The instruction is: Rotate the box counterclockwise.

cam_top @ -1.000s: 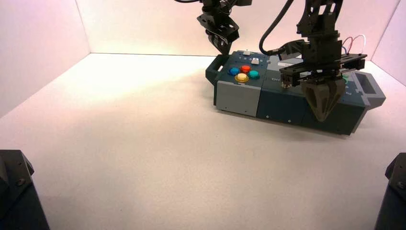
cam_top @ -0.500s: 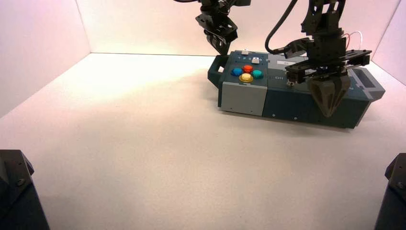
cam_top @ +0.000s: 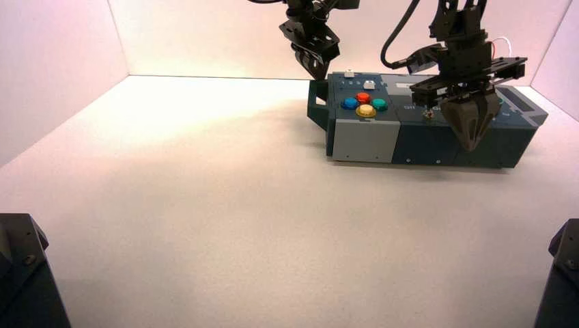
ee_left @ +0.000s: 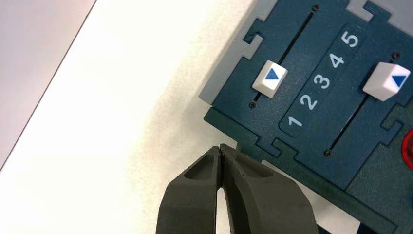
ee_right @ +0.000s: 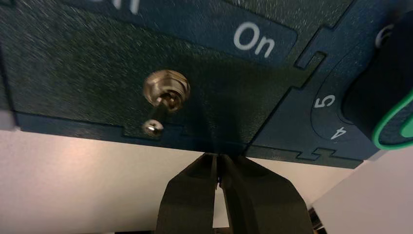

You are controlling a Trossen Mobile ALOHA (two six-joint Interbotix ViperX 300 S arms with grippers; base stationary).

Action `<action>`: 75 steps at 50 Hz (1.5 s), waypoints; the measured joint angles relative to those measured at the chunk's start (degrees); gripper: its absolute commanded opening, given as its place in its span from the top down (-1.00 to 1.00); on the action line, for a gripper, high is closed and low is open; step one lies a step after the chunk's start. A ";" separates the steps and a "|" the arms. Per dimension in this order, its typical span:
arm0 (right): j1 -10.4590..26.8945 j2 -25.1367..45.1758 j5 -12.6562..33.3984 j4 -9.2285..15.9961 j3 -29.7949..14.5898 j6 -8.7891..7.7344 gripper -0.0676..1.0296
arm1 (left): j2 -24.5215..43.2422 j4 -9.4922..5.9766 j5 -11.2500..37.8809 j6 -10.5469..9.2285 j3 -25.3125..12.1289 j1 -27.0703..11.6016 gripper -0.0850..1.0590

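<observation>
Box (cam_top: 430, 140): on the counter (cam_top: 225, 219), towards its far right; long axis roughly left-right; dark blue and grey, blocky, finely grained.
Right end effector (cam_top: 470, 147): nearer, at the near long side, box beyond it; tapered fingers together.
Left end effector (ee_left: 220, 148): by the left handle (cam_top: 317, 106), closed.
Buttons (cam_top: 365, 109): glossy, round.

Both claws, left (cam_top: 317, 74) and right (cam_top: 470, 145), point downward with fingertips together.

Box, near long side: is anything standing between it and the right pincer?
Nothing visible does. The right pincer is shut right by the near side of the box; contact can't be confirmed. The left pincer is shut by the box's far left corner.
</observation>
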 measured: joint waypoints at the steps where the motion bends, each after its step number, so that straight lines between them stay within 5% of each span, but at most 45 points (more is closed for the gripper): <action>1: 0.00 0.09 0.18 -0.09 -0.18 0.00 0.92 | 0.00 0.00 -0.09 0.09 0.00 0.00 0.91; 43: -4.22 3.69 -0.53 -4.83 -1.49 -0.09 0.92 | 0.70 0.00 0.09 0.35 3.52 -0.26 0.91; 75: -4.22 3.87 -0.62 -5.98 -3.43 -0.09 0.92 | -0.18 0.09 0.09 0.35 5.89 -0.79 0.91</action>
